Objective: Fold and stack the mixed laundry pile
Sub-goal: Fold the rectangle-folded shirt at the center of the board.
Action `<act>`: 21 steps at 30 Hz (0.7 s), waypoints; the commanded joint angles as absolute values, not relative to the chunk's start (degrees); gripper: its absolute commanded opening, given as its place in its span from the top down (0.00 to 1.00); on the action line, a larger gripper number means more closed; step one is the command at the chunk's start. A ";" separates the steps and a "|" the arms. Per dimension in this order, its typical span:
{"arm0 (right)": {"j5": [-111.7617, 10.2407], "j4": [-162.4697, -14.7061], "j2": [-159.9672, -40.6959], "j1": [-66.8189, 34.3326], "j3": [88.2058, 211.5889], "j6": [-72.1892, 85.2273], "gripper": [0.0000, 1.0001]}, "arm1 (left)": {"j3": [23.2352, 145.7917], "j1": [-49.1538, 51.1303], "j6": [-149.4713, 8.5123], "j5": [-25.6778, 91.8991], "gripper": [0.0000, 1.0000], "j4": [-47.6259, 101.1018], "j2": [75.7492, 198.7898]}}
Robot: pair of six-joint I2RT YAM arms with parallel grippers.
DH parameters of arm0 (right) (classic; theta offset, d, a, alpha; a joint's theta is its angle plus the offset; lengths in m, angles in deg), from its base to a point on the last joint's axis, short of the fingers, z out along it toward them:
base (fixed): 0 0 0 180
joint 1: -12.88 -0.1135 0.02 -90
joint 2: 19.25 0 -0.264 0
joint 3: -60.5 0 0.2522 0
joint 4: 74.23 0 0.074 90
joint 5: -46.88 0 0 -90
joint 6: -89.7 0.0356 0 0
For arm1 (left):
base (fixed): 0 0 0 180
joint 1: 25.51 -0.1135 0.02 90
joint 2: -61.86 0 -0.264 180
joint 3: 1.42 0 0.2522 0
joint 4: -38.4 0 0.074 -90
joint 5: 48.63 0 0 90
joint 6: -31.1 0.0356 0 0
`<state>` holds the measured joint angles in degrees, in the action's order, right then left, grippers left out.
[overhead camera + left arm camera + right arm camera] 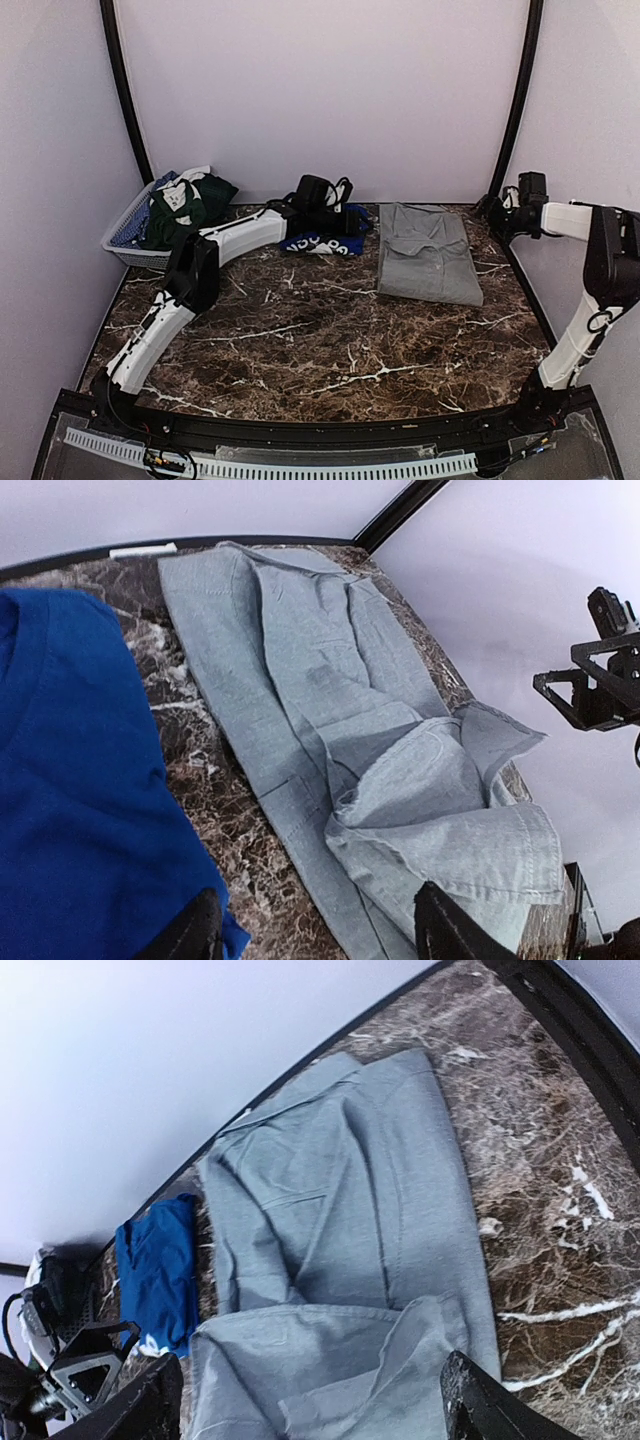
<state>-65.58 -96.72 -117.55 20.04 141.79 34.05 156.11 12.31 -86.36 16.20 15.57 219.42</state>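
A light-grey collared shirt (pixel 428 253) lies partly folded on the marble table's back right; it also shows in the left wrist view (pixel 350 720) and the right wrist view (pixel 340 1250). A royal-blue T-shirt with white print (pixel 325 240) lies left of it, under my left gripper (pixel 345 215); it also shows in the left wrist view (pixel 70 780). My left gripper (pixel 315 930) is open and empty above the gap between both shirts. My right gripper (pixel 498 222) is open and empty, raised at the grey shirt's far right; in its own view (pixel 310 1410) it hangs over that shirt.
A grey mesh basket (pixel 128 228) at the back left holds dark-green (pixel 190 210) and patterned garments. Purple walls enclose the back and both sides. Black frame posts (pixel 515 100) stand at the back corners. The brown marble tabletop (pixel 330 340) spreads toward the front.
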 commanded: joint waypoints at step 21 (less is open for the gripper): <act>-78.61 -95.95 -99.43 2.51 120.36 30.43 0.57 | 100.02 21.75 -78.21 11.30 0.14 51.34 191.71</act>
<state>-78.21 -101.84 -93.82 3.19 120.94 30.29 100.26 22.06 -78.36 10.21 42.02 191.70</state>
